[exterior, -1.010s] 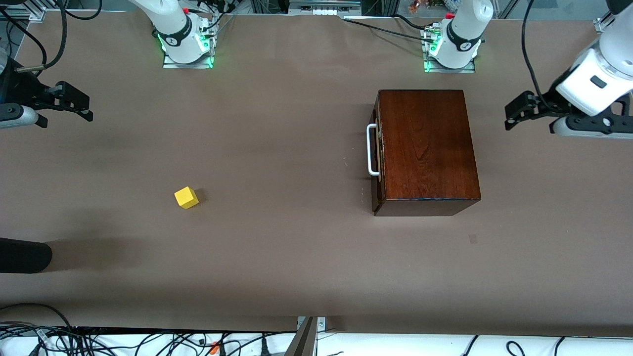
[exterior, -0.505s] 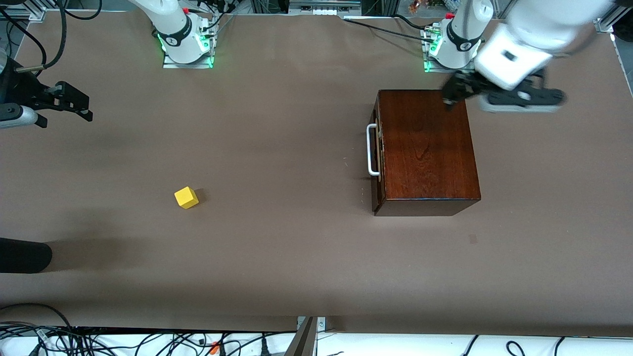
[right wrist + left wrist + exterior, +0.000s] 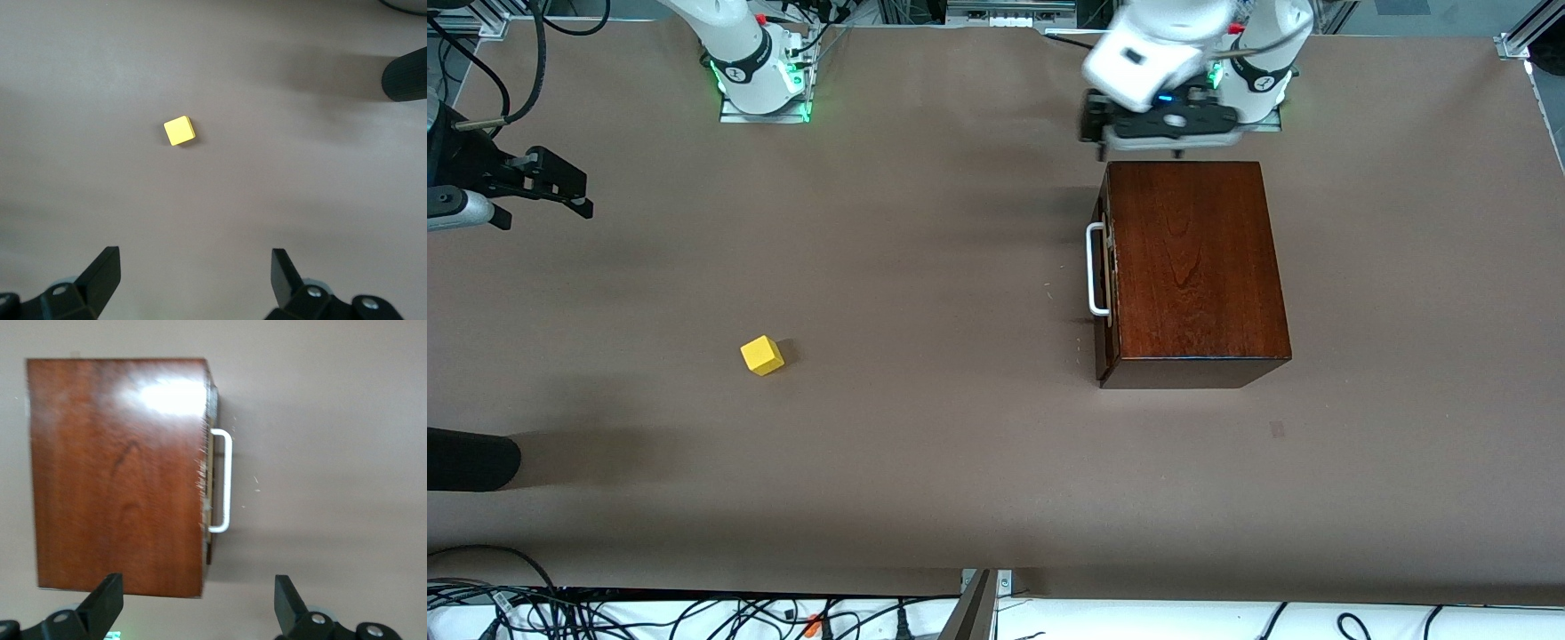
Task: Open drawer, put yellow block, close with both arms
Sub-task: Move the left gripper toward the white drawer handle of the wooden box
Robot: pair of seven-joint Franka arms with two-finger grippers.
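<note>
The wooden box [image 3: 1192, 267] sits on the brown table [image 3: 925, 462] toward the left arm's end, close to the edge where the arm bases stand. Its drawer [image 3: 1106, 276] is pushed in all the way, the dark front flush with the box, and the white handle [image 3: 1094, 269] on that front faces the right arm's end of the table.

The left gripper [image 3: 1092, 133] hangs in the air over the table just beside the box's top edge, at the corner on the handle side. In the left wrist view its two black fingers [image 3: 103, 603] stand wide apart with nothing between them, and the box and handle lie below.

The yellow block [image 3: 762, 355] rests alone on the table, well apart from the box, toward the right arm's end and nearer the front camera than the drawer handle.

The right gripper [image 3: 560, 191] waits in the air over the table's edge at the right arm's end, its fingers [image 3: 100, 277] spread apart and empty
</note>
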